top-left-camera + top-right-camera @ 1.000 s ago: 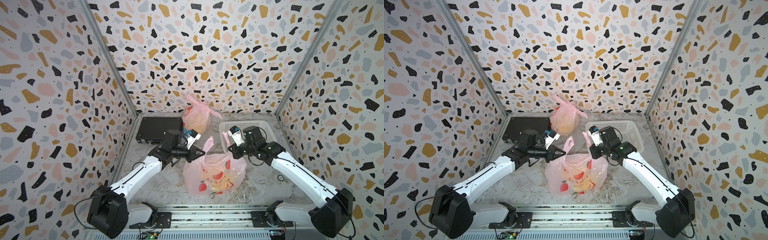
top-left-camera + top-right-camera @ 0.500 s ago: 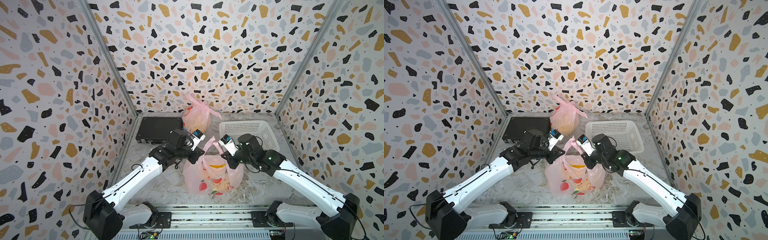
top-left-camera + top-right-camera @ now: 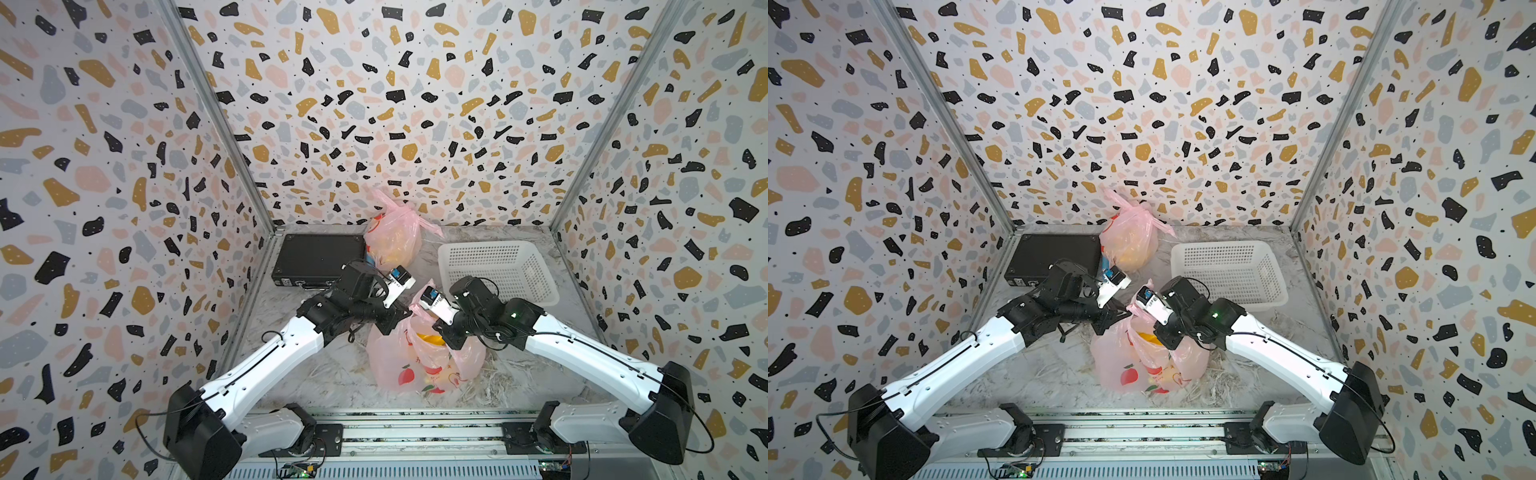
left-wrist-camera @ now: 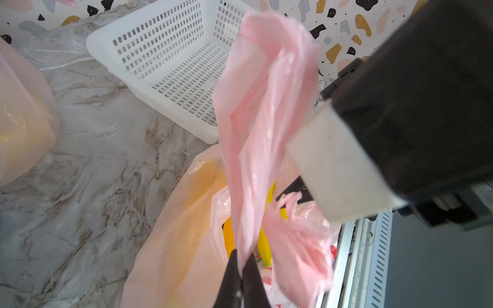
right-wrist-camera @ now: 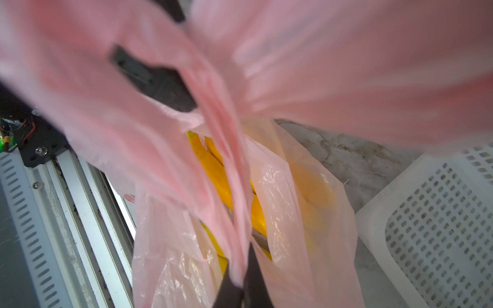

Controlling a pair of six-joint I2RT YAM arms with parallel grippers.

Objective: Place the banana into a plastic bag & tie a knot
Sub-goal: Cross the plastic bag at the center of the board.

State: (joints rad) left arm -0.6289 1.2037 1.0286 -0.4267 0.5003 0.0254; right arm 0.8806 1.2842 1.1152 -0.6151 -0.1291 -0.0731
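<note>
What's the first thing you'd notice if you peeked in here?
The pink bag in the middle of the marble table, with a yellow banana inside: the left pincer and the right pincer each pinch one of its handles. Behind sit a second pink bag, knotted shut, a white basket and a black case, ringed by speckled walls.

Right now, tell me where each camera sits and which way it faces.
Top views: high at the front, looking down; both arms, pink bag, white basket.
Left wrist: on left arm, facing along left gripper, shut on bag handle; right arm nearby.
Right wrist: on right arm, facing along right gripper, shut on other handle.
Shared: wrist views both show banana, basket.
</note>
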